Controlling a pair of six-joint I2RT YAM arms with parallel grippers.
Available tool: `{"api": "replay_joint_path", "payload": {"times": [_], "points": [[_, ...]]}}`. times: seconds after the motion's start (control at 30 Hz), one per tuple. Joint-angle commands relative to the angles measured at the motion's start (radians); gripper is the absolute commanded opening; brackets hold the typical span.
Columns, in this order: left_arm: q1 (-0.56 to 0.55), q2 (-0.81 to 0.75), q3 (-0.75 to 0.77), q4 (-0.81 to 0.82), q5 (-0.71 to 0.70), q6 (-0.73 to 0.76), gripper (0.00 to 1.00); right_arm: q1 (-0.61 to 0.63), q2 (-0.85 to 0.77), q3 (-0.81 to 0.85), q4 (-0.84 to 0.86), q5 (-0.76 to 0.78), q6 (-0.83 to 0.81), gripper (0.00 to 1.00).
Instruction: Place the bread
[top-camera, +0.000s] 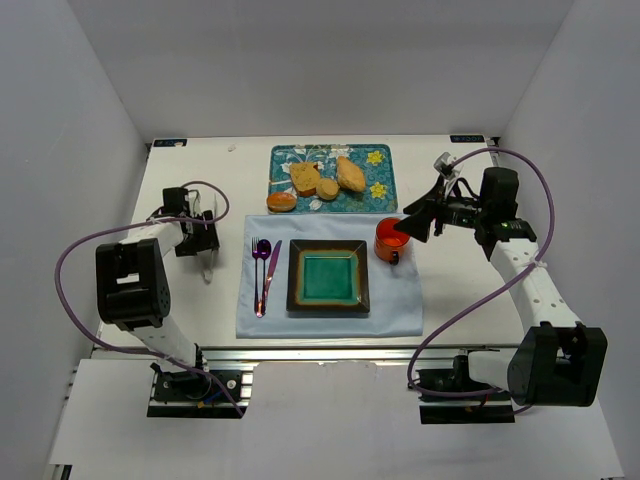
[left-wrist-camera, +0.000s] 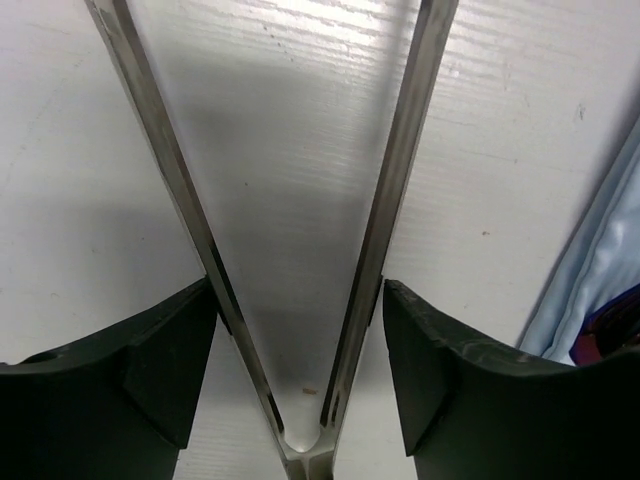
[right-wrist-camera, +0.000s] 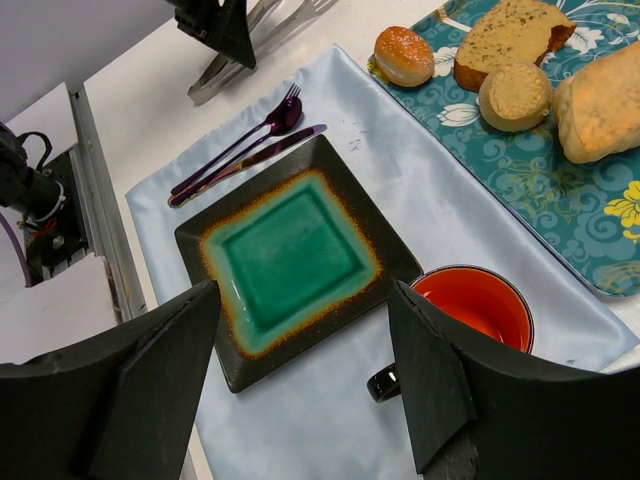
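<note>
Left gripper (left-wrist-camera: 300, 290) jaws are closing on tongs (left-wrist-camera: 400, 170); right gripper (right-wrist-camera: 305, 290) jaws apart, empty. Bread (right-wrist-camera: 505, 40) lies ahead-left of right jaws, on tray (right-wrist-camera: 560, 200), about equally near both arms.

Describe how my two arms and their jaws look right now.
The left arm and right arm match: white tubular links between boxy black joint housings, on black bases. A looping purple cable trails along each. The jaws are matte black, wedge-shaped with angled faces.

the left pincer (left-wrist-camera: 300, 310) is closing on metal tongs (left-wrist-camera: 400, 170) over the white table (left-wrist-camera: 80, 150).
</note>
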Motion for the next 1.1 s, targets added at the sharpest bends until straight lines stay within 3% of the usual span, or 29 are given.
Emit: {"api": "replay_joint_path", "payload": {"times": [0.0,0.13,0.27,0.43,0.57,0.63,0.83,1.07], "points": [[-0.005,0.005,0.016,0.022,-0.029,-0.008,0.75,-0.010,-0.013,-0.004,0.037,-0.031,0.014,0.73],[-0.003,0.003,0.002,0.032,-0.041,-0.016,0.69,-0.017,-0.011,-0.004,0.037,-0.035,0.017,0.73],[-0.003,-0.024,-0.018,0.048,-0.038,-0.023,0.41,-0.020,-0.007,0.000,0.037,-0.037,0.019,0.73],[-0.003,-0.096,-0.015,0.047,-0.007,-0.072,0.23,-0.023,-0.005,0.003,0.039,-0.040,0.020,0.73],[-0.005,-0.187,0.042,0.039,0.106,-0.154,0.23,-0.023,-0.007,0.002,0.036,-0.040,0.020,0.73],[-0.008,-0.213,0.097,0.032,0.207,-0.221,0.29,-0.022,-0.007,0.000,0.036,-0.044,0.020,0.73],[-0.048,-0.102,0.275,-0.071,0.466,-0.339,0.44,-0.054,-0.007,-0.007,0.050,-0.051,0.026,0.73],[-0.167,0.024,0.434,-0.060,0.496,-0.408,0.49,-0.062,-0.021,-0.024,0.053,-0.055,0.028,0.73]]}}
